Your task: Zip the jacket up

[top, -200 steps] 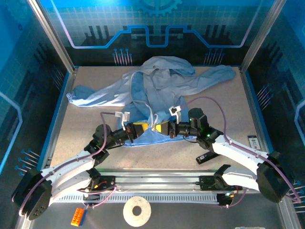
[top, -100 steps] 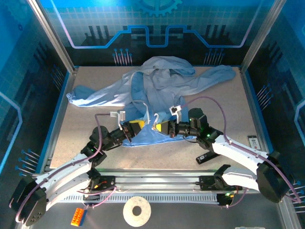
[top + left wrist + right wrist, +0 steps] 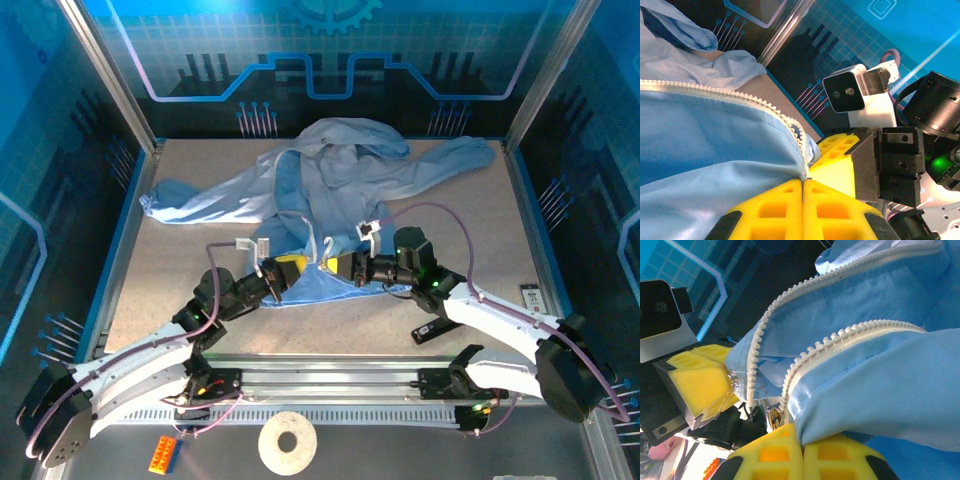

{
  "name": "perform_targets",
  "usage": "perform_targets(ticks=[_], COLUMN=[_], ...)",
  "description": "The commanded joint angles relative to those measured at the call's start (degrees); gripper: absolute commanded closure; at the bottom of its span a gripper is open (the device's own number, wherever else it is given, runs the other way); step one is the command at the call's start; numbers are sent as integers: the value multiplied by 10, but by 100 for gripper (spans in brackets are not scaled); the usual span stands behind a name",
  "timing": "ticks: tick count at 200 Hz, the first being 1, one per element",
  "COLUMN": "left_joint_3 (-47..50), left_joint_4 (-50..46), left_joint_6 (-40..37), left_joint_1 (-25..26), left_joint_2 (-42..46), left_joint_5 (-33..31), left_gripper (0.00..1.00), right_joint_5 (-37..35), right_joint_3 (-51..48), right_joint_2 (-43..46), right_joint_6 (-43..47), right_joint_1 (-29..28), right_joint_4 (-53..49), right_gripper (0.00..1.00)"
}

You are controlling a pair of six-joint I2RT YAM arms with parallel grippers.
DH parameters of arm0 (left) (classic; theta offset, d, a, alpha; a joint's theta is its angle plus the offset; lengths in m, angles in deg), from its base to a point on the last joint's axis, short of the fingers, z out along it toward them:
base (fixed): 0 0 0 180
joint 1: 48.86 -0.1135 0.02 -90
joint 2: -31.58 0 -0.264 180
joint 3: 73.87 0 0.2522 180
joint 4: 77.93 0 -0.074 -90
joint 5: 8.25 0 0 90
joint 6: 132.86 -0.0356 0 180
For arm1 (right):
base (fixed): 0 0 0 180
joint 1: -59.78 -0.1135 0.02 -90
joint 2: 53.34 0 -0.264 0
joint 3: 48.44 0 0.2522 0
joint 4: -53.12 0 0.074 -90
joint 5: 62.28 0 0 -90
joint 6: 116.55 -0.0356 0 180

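The light blue jacket [image 3: 340, 170] lies spread over the table, hood at the back and sleeves out to both sides. Its bottom hem is lifted at the near edge. My left gripper [image 3: 290, 269] is shut on the hem at the end of one zipper strip [image 3: 740, 95], with blue fabric [image 3: 700, 150] beside its yellow fingers [image 3: 785, 210]. My right gripper [image 3: 336, 266] faces it, shut on the other front edge [image 3: 865, 390]. The metal zipper slider [image 3: 772, 416] hangs just left of the right fingers [image 3: 840, 460]. The two toothed strips [image 3: 805, 360] are apart.
A black block [image 3: 428, 330] and a small label card [image 3: 532, 297] lie on the table at the right. A tape roll [image 3: 288, 442] and an orange brick [image 3: 165, 455] sit on the front ledge. Blue cage walls [image 3: 80, 200] close in the table.
My right gripper has stayed in place. The left arm has turned slightly. Both stay shut on the hem.
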Motion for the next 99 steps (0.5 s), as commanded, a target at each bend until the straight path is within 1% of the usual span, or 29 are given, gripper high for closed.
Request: perform_targets(ticks=[1,68,99], left_joint_3=[-11,-22,-24], left_joint_4=[7,16,17], left_joint_6=[-19,-20,-21], left_joint_1=[7,9,9], left_joint_2=[-6,-30,-27], left_joint_5=[-16,-27,-30], left_gripper=[100,100,100], right_joint_5=[-7,-6,-6], right_joint_3=[-4,-2,-2], right_joint_2=[0,-6,-8], right_joint_6=[-5,-5,-4], right_joint_1=[-8,-11,-11], right_joint_4=[29,34,34], right_gripper=[100,100,100])
